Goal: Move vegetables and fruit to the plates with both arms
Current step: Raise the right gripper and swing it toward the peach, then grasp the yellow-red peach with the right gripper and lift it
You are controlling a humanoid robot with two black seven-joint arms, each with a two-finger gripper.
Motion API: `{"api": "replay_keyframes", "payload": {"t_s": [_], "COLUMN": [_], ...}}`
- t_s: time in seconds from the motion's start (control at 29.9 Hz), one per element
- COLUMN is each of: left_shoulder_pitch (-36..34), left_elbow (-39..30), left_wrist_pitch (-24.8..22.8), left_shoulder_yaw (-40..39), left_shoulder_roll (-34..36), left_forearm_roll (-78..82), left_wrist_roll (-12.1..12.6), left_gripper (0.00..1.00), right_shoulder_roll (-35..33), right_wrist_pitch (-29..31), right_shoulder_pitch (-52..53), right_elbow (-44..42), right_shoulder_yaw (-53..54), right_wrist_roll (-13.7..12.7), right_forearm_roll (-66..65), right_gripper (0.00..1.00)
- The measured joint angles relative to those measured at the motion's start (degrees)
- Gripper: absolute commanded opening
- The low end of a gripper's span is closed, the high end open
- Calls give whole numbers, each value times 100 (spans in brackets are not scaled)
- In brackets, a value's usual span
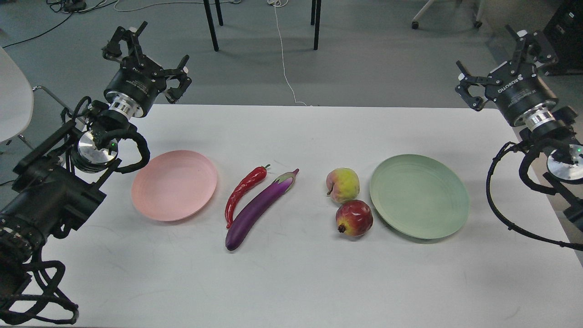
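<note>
A purple eggplant (259, 208) lies slanted at the table's middle, with a red chili pepper (243, 190) close along its left side. A yellow-green peach (343, 184) and a dark red pomegranate (354, 217) sit just left of the pale green plate (419, 202). The pale pink plate (174, 185) lies bare on the left. My left gripper (146, 61) is open and empty above the table's far left corner. My right gripper (501, 61) is open and empty above the far right edge.
The white table (291, 278) carries everything. Beyond its far edge are black table legs (211, 25), a white cable (284, 68) on the grey floor and a white chair (13, 98) at the left.
</note>
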Motion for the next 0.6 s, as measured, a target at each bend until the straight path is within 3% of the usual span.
{"api": "replay_keyframes", "payload": {"t_s": [0.27, 0.47, 0.6], "left_shoulder_pitch": [-16, 8, 10], "left_elbow": [-4, -8, -14], "left_wrist_pitch": [-19, -27, -30], "left_shoulder_yaw": [29, 37, 38], "left_shoulder_roll": [105, 296, 436], "left_forearm_roll": [9, 9, 9], "left_wrist_roll": [24, 13, 3], "left_gripper": [99, 99, 99], "right_shoulder_roll": [-78, 634, 1268], "right_wrist_pitch": [0, 2, 2], "right_shoulder_pitch": [2169, 3645, 4056], "right_elbow": [261, 388, 412], "right_shoulder_yaw": [-2563, -4565, -5502], "right_wrist_roll": [9, 11, 12], "right_forearm_roll": [-1808, -3226, -4311], "right_gripper": [99, 99, 98]}}
